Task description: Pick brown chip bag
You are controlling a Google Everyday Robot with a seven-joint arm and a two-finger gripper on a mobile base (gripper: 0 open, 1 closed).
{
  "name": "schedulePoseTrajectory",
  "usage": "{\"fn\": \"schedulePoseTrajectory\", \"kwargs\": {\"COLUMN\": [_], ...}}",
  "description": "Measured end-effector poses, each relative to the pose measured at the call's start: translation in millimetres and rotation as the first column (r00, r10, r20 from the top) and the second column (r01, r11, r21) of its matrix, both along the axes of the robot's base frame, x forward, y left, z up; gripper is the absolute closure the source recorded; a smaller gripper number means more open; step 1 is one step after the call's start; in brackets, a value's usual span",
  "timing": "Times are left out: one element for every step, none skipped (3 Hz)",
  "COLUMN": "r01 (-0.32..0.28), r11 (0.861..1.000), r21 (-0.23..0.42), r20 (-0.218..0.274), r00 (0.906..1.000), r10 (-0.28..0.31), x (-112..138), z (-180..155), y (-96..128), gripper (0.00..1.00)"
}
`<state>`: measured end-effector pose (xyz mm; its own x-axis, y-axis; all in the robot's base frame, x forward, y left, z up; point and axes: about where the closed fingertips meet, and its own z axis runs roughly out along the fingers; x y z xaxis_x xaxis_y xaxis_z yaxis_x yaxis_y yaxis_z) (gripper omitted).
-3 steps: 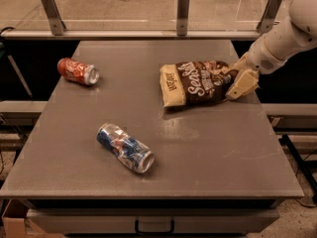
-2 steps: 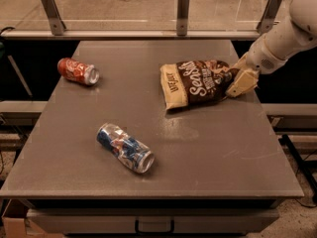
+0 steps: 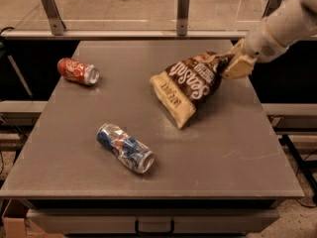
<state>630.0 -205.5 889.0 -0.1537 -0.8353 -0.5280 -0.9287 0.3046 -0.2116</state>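
My gripper (image 3: 237, 64) sits at the right rear of the tabletop (image 3: 223, 152). It is closed on the upper right end of the brown chip bag (image 3: 190, 81), with the tan fingers pinching the crimped edge and no gap showing between them.

Going from the left, a red can (image 3: 78, 71) lies on its side near the far left corner, well apart from everything else. Nearer the front, left of centre, a blue-and-silver can (image 3: 125, 148) also lies on its side, dented. Neither is my business.

Right of centre is the bag. It slopes down from my gripper toward the front left. Its cream-coloured lower end is at or just over the tabletop, and I cannot tell whether it touches.

The bag looks light and puffy, mostly air, with thin crinkly film that gives under pressure. I judge that weight is no worry, but slipping and crushing are. The film is smooth, so a loose pinch could let it slide out, and a squeeze on the belly would break the chips and might burst it. The flat sealed end is the stiffest part and the best place to hold, and that is where I have it. Held by one end, the bag will dangle and swing, so I expect a slow, straight lift to suit it.
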Motion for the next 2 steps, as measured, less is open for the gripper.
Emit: {"fn": "schedulePoseTrajectory", "kwargs": {"r01": [-0.135, -0.182], "r11": [0.977, 0.951], "r21": [0.165, 0.25], "r20": [0.073, 0.117], "r00": [0.9895, 0.9807], "r10": [0.125, 0.157], "x": [-52, -88], "z": [103, 171], "y": [74, 123], "gripper": [1.0, 1.0]}}
